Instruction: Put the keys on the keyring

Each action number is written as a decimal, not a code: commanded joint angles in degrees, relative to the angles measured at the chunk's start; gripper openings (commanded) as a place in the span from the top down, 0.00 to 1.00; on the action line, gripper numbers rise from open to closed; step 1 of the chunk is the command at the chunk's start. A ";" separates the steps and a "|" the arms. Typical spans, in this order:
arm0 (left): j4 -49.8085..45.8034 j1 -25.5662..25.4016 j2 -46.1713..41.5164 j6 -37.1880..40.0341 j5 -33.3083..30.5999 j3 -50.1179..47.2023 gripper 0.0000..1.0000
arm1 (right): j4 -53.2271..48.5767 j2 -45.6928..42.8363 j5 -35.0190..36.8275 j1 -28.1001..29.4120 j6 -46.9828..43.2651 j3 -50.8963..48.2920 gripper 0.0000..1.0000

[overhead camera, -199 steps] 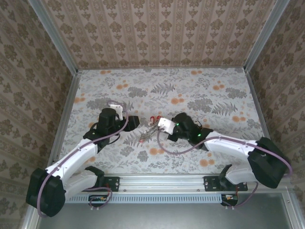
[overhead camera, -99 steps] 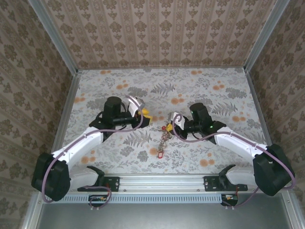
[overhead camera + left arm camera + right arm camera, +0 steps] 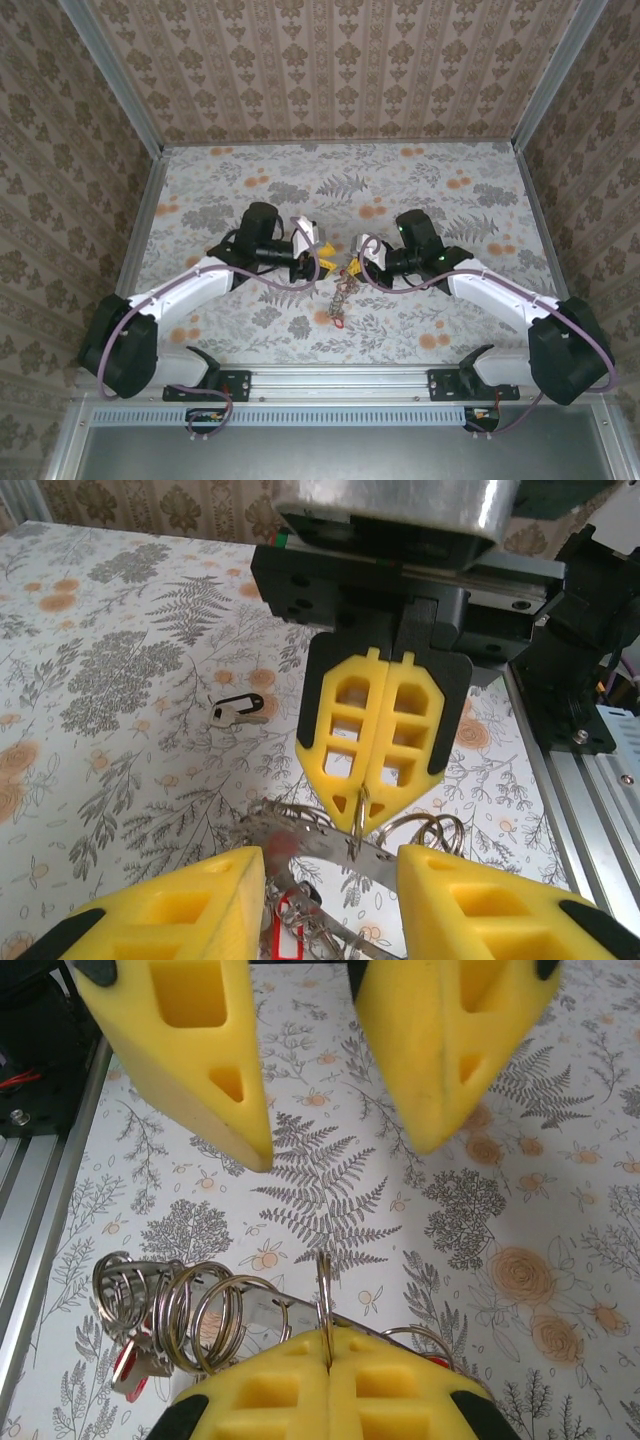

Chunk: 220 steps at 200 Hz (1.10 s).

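The keyring (image 3: 341,288) hangs between the two arms as a metal band (image 3: 318,842) carrying several split rings (image 3: 200,1315), small grey keys and a red tag (image 3: 284,921). My right gripper (image 3: 328,1346) is shut on one thin ring (image 3: 325,1295) of the keyring and holds it above the table; its yellow fingers (image 3: 385,735) face the left wrist camera. My left gripper (image 3: 330,868) stands open, its yellow fingers still short of the band. From the right wrist those fingers (image 3: 215,1070) hang apart above the rings. A loose key (image 3: 237,709) with a black head lies on the table.
The flowered table (image 3: 440,200) has papered walls at the back and both sides. An aluminium rail (image 3: 590,780) runs along the near edge, close behind the grippers. Open table lies beyond the bunch, toward the back wall.
My left arm has swung right until its fingers are near the keyring, and its jaws have narrowed. The right gripper shifted right and lifted the bunch, staying shut.
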 commanded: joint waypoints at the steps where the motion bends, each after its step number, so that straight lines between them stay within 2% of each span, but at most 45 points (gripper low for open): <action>1: -3.32 -0.40 1.27 4.72 4.24 2.84 0.61 | -0.21 0.77 -2.46 -0.28 -2.22 2.76 1.00; 40: -7.38 -0.92 3.52 7.90 3.93 4.93 0.64 | 0.53 0.90 -2.28 -0.27 -2.22 2.98 1.00; 119: -8.32 -2.16 6.46 9.68 1.59 6.63 0.68 | 1.30 0.55 -2.97 -0.28 -1.92 2.81 1.00; 170: -9.21 -2.68 7.93 10.53 0.56 8.12 0.79 | 1.27 0.23 -3.58 -0.26 -1.86 2.94 1.00; 220: -9.81 -3.21 8.57 10.90 0.50 8.81 0.79 | 2.00 -0.21 -4.36 -0.25 -1.47 2.83 1.00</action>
